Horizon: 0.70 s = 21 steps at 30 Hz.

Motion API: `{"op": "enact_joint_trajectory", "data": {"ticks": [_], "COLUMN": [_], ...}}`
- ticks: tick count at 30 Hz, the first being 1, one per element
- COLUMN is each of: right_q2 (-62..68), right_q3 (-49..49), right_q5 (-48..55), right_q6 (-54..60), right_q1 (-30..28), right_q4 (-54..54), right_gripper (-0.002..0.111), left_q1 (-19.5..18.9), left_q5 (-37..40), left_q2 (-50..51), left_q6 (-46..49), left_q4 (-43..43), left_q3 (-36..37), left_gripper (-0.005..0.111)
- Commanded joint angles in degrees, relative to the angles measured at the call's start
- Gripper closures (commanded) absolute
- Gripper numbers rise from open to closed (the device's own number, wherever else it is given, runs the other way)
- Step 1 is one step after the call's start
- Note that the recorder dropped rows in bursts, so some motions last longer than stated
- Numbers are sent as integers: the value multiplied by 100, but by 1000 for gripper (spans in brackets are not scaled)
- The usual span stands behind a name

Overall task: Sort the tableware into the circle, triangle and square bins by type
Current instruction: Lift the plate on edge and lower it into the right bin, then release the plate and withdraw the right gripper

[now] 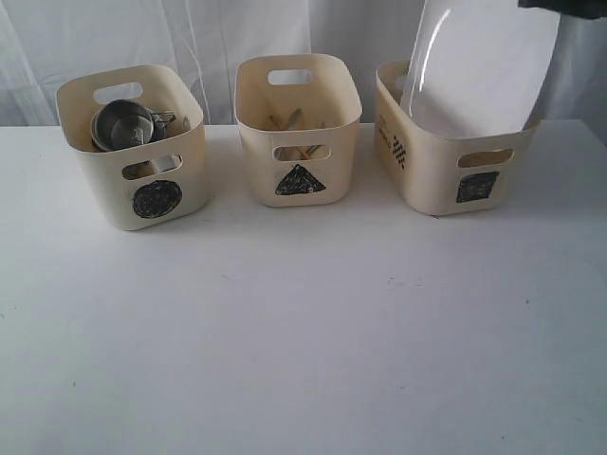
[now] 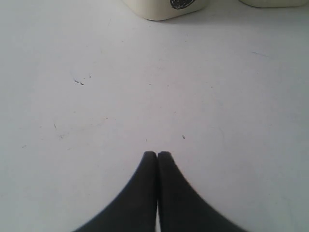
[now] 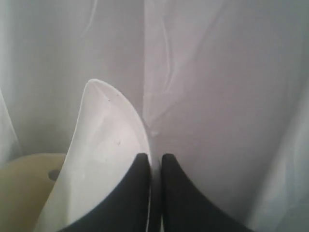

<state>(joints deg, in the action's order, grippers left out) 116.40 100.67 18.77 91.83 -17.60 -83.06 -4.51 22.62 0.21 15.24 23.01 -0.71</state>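
So the right gripper (image 3: 154, 159) is pinching the rim of the glossy white plate (image 1: 479, 66), which is leaning in the cream plastic square bin (image 1: 432, 166). The left gripper (image 2: 157, 154) is hanging over the matte white table (image 2: 145, 72), black fingers (image 2: 140, 193) pressed together.

open table (image 1: 303, 332) in front, plate (image 1: 484, 66) blocks square bin (image 1: 446, 175)

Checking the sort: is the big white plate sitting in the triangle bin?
No, the plate stands tilted in the square bin, right of the triangle bin.
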Motion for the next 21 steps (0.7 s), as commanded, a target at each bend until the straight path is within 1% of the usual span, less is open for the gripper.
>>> {"op": "enact_joint_trajectory", "data": {"ticks": [1,5,7,12,14,21], "right_q2": [145,211,211,201,189,-273], "right_q3": [79,79,79,79,79,79], "right_q5": [-92,-2,224,429,429,429], "right_q6": [394,288,172,-435,-598,-770], "right_q1": [217,296,296,296,296,286], "right_q4": [-189,-199,-199,-175,-175,-175], "right_gripper": [108,107,102,73,67,66], "left_q1": [-2,-2,-2,-2,-2,-2], "left_q5": [135,135,135,135,135,135], "left_q2": [-21,-21,-21,-21,-21,-21], "left_q6": [-1,-1,-1,-1,-1,-1], "left_q4": [29,29,29,29,29,29], "left_q3": [62,62,62,62,62,62], "left_gripper": [107,107,107,107,107,107]}}
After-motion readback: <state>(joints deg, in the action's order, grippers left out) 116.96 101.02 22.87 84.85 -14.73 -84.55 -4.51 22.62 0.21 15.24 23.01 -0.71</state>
